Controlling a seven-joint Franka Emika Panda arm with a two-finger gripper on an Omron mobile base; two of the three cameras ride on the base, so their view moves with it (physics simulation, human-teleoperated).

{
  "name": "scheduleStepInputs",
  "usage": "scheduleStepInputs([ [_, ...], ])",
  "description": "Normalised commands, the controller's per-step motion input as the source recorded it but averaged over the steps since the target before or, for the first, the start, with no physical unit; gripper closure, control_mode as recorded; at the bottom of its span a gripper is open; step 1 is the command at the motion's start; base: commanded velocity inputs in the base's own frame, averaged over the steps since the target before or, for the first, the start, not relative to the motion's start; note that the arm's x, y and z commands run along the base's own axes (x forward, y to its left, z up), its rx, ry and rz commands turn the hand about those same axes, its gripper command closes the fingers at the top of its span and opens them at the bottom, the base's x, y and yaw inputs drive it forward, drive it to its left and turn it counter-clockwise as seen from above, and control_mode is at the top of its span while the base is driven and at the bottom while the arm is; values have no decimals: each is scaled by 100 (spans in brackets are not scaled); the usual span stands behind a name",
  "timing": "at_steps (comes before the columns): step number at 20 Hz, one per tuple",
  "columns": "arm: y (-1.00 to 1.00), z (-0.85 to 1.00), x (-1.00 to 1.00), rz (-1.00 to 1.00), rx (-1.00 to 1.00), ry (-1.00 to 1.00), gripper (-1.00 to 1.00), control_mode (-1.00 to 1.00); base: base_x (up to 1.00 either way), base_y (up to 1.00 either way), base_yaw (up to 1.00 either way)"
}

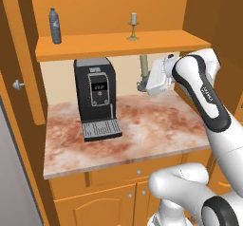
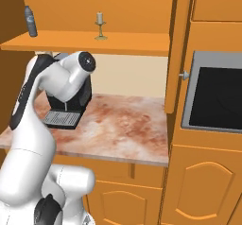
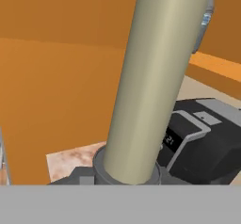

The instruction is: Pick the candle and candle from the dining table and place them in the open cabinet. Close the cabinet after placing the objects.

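In the left base view, nearest you, the white arm is rising from the lower right and bending over the reddish-brown marbled counter (image 1: 142, 135). Its gripper (image 1: 142, 80) is holding the olive candle on a dark grey round base (image 1: 143, 68) upright just under the orange wooden cabinet shelf (image 1: 118, 47), probably so it stands straight once placed. On that shelf, the pale candle in a brass-gold stemmed holder (image 1: 134, 26) is already standing, with a grey-blue plastic bottle (image 1: 55, 25) well to its left. A black coffee machine (image 1: 97, 99) is sitting on the counter below.

From the right base view, the arm's elbow is blocking your sight of the hand; the pale candle (image 2: 99, 25) and bottle (image 2: 30, 21) are sitting on the shelf (image 2: 94, 43).

In the hand view, the olive stick (image 3: 150, 77) is looming up close from its dark base, so the gripper looks clamped on it, though the fingertips themselves are hidden. The coffee machine (image 3: 207, 143) is lying behind.
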Motion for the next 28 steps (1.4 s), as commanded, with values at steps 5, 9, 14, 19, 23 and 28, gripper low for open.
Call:
scheduleStepInputs([
  [5, 14, 40, 2, -3, 0, 1, 100, -100, 0, 0, 0],
  [9, 19, 34, 12, -4, 0, 1, 100, -100, 0, 0, 0],
  [14, 17, 32, 14, -2, 0, 1, 100, -100, 0, 0, 0],
  [19, 11, 28, 16, -1, 0, 0, 100, -100, 0, 0, 0],
  [23, 6, 20, 16, 0, 0, -1, 100, -100, 0, 0, 0],
  [28, 3, 18, 20, 0, 0, -1, 100, -100, 0, 0, 0],
])
